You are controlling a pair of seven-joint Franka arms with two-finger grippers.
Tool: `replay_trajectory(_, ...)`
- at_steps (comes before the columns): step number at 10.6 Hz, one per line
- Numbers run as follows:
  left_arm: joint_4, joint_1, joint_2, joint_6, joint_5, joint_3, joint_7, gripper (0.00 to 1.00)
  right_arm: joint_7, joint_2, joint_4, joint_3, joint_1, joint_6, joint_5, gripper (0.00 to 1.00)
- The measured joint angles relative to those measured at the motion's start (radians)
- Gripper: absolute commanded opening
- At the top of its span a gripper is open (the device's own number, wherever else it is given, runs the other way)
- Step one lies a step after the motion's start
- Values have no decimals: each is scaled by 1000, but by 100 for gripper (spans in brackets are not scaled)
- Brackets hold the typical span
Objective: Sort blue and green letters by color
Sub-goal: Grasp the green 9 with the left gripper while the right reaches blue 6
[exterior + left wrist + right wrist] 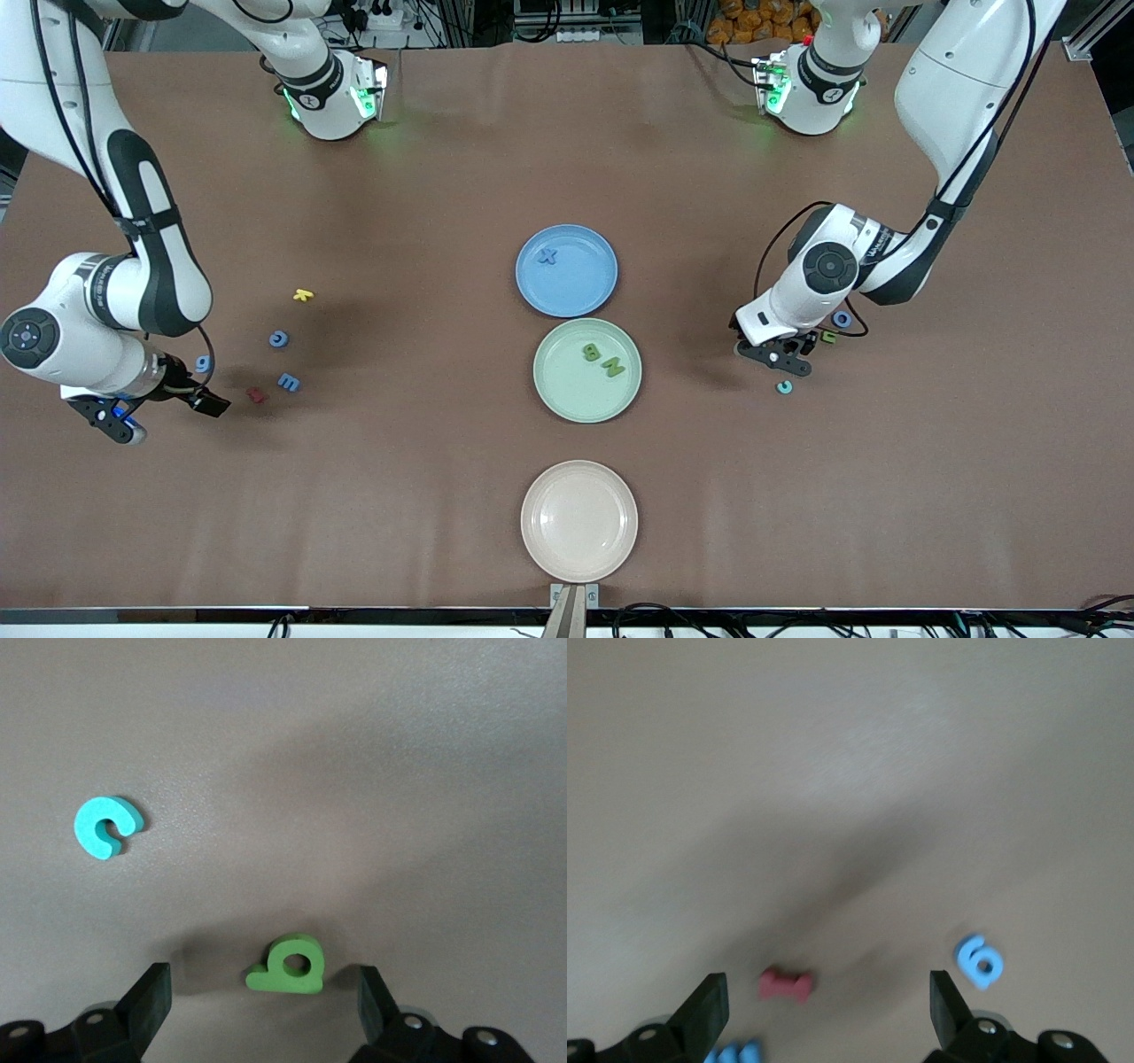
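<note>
My left gripper (796, 347) (264, 1003) stands open, low over the table toward the left arm's end, with a green letter (288, 966) (828, 337) lying flat between its fingers, touched by neither. A blue letter (842, 319) lies just beside it. The blue plate (580, 285) holds a blue X (547, 256); the green plate (574, 390) holds two green letters (591, 353) (613, 367). My right gripper (168, 415) (828, 1005) is open and empty over the right arm's end, near blue letters (203, 362) (278, 338) (289, 382) (980, 960).
A teal c (784, 387) (106, 827) lies close to the left gripper. A dark red letter (256, 395) (786, 984) and a yellow letter (303, 295) lie among the blue ones. A beige plate (579, 520) sits nearest the front camera.
</note>
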Motion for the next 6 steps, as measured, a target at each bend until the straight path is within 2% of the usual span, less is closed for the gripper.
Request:
replay_trajectory(3,0,6,1,1,0,0,0,52,-24,42,4,0,-70,55,-8,100)
replay_trajectory(5,1,11,-1,5,0,-4,0,38,-25,44,5,0,-94,59,-11,100)
replay_trajectory(6,1,13,-2,5,0,-5,0,34,-56,44,3,0,-100,56,-14,100)
